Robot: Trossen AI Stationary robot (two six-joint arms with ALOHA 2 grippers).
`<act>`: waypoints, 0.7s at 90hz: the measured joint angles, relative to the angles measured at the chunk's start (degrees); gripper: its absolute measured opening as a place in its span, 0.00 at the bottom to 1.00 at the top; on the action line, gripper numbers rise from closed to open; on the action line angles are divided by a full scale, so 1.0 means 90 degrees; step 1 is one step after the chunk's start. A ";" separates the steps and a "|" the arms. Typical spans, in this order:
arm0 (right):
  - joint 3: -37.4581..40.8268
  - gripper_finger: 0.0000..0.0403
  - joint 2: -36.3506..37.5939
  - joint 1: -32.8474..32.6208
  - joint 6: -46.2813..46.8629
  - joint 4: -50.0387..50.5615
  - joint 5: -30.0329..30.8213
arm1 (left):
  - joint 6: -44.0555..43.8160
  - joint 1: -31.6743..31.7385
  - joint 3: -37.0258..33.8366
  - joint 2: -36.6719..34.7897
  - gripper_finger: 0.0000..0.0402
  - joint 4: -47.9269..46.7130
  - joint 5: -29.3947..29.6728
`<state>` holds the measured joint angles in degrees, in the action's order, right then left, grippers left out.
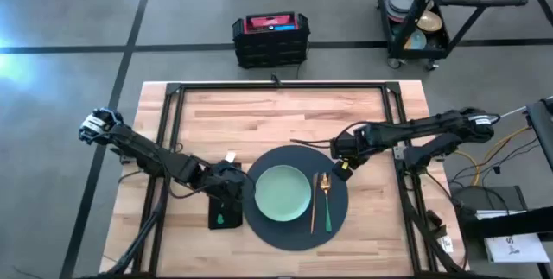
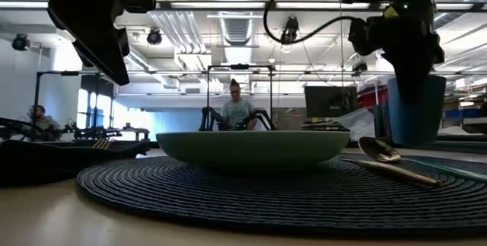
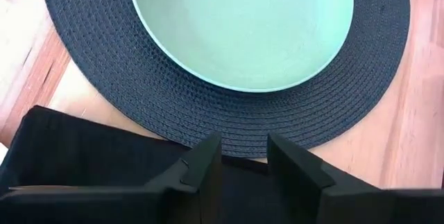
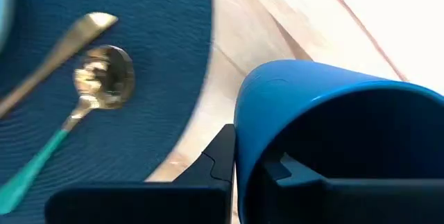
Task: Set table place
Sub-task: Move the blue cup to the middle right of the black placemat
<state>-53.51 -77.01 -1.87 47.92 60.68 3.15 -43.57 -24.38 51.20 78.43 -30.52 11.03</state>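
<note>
Cup (image 4: 326, 134), small and blue, is clamped by its rim in the right gripper (image 1: 343, 168), above the placemat's (image 1: 294, 227) far right edge, beyond the spoon (image 1: 327, 199). Nearer, the left gripper (image 3: 244, 161) hangs with fingers parted over the black napkin (image 1: 221, 212), beside the plate (image 1: 282, 193).

cup (image 4: 326, 123) hides one finger; cart (image 1: 432, 11) dishes indistinct.

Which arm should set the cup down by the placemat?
Right. Its claw already grips the small dark blue cup beside the dark grey round woven placemat, near the gold spoon. The left claw hovers over the black cloth napkin.
</note>
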 joint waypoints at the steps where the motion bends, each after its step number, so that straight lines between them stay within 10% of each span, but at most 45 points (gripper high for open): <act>1: 0.0014 0.00 0.0000 0.0008 0.0000 -0.0020 0.0007 | 0.0000 0.0000 0.0000 0.0000 0.26 0.0005 0.0000; 63: 0.0240 0.00 -0.0002 0.0223 -0.0166 -0.0888 0.0156 | -0.0024 0.0000 0.0000 0.0015 0.28 0.0009 0.0000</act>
<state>-51.35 -77.03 0.14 46.43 52.69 4.56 -43.79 -24.38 51.20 78.56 -30.44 11.03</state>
